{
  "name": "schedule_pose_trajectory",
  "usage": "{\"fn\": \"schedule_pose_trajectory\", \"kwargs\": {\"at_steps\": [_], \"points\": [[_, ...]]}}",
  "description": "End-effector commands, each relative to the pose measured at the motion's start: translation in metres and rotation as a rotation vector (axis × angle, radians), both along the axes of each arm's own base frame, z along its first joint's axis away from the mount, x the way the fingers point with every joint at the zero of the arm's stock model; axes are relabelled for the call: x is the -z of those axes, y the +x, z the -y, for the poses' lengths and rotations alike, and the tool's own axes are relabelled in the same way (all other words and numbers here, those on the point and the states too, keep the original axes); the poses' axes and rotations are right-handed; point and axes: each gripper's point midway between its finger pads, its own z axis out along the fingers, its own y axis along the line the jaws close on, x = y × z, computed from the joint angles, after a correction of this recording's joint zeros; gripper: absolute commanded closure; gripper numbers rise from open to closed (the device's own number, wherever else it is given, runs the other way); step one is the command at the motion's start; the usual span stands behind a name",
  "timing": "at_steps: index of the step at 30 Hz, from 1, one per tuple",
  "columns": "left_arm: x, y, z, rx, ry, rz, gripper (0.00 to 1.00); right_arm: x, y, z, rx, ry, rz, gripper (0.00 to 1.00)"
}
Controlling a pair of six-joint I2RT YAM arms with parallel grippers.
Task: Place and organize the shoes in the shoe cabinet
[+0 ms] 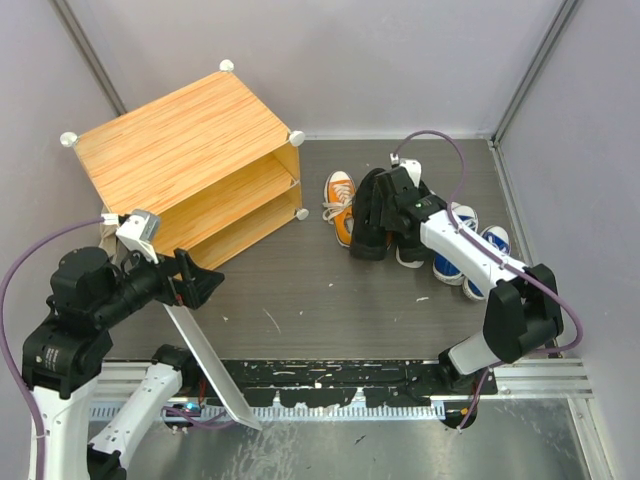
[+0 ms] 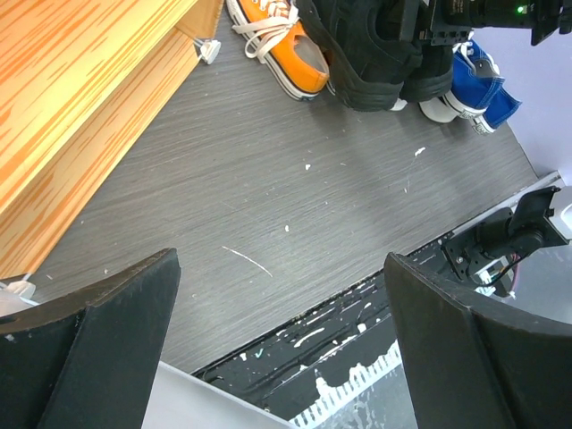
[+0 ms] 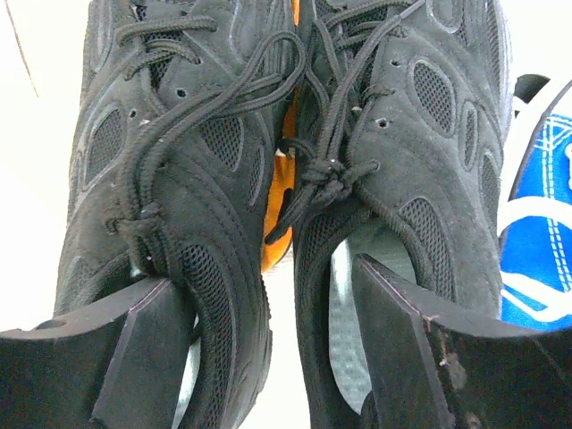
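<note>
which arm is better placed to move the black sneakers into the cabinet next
Right. Its claw is already down over the black sneakers, fingers in their openings. The left claw sits open near the cabinet, away from the shoes.

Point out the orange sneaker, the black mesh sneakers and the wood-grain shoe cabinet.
Orange sneaker with white laces (image 1: 341, 205): top external view, on its upper.
Black mesh sneakers (image 3: 206, 179): right wrist view, left shoe's upper.
Wood-grain shoe cabinet (image 1: 175, 135): top external view, top panel.
</note>
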Motion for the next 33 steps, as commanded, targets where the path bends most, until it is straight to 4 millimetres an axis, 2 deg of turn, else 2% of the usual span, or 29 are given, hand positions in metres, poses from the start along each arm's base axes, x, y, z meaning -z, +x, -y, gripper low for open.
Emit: {"fn": "schedule_pose_trajectory", "kwargs": {"at_steps": [1, 3, 5, 8, 11, 12, 16, 19, 22, 25, 27, 29, 31, 33], "points": [[-0.013, 0.002, 0.003, 0.011, -0.025, 0.061, 0.02, 0.038, -0.018, 0.014, 0.053, 0.001, -0.098, 0.27], [-0.012, 0.002, 0.003, 0.011, -0.025, 0.063, 0.02, 0.05, -0.019, 0.015, 0.056, 0.015, -0.118, 0.28], [-0.011, 0.003, 0.003, 0.009, -0.024, 0.066, 0.02, 0.054, -0.017, 0.016, 0.06, 0.023, -0.119, 0.33], [-0.011, 0.005, 0.002, 0.003, -0.025, 0.065, 0.02, 0.048, -0.012, 0.019, 0.06, 0.033, -0.091, 0.63], [-0.013, 0.006, 0.002, 0.0, -0.027, 0.069, 0.02, 0.029, -0.01, 0.02, 0.045, 0.032, -0.049, 0.95], [-0.014, 0.006, 0.002, -0.003, -0.028, 0.073, 0.02, 0.022, -0.012, 0.022, 0.044, 0.032, -0.039, 0.99], [-0.018, 0.008, 0.001, -0.016, -0.03, 0.086, 0.02, -0.016, -0.02, 0.016, -0.016, 0.07, 0.018, 0.99], [-0.023, 0.01, 0.002, -0.017, -0.044, 0.093, 0.02, -0.053, -0.033, -0.003, -0.107, 0.095, 0.064, 0.99], [-0.027, 0.013, 0.003, -0.018, -0.053, 0.1, 0.02, -0.089, -0.055, -0.04, -0.244, 0.104, 0.115, 0.99], [-0.029, 0.016, 0.002, -0.029, -0.048, 0.1, 0.02, -0.107, -0.086, -0.089, -0.426, 0.153, 0.129, 0.99], [-0.031, 0.018, 0.002, -0.032, -0.047, 0.101, 0.02, -0.111, -0.107, -0.115, -0.522, 0.153, 0.143, 0.99], [-0.031, 0.02, 0.002, -0.035, -0.054, 0.102, 0.02, -0.105, -0.124, -0.138, -0.619, 0.161, 0.15, 0.99], [-0.03, 0.022, 0.004, -0.035, -0.062, 0.101, 0.02, -0.089, -0.142, -0.161, -0.733, 0.199, 0.143, 0.99], [-0.028, 0.023, 0.005, -0.032, -0.068, 0.094, 0.02, -0.061, -0.154, -0.177, -0.816, 0.226, 0.138, 0.99]]}}
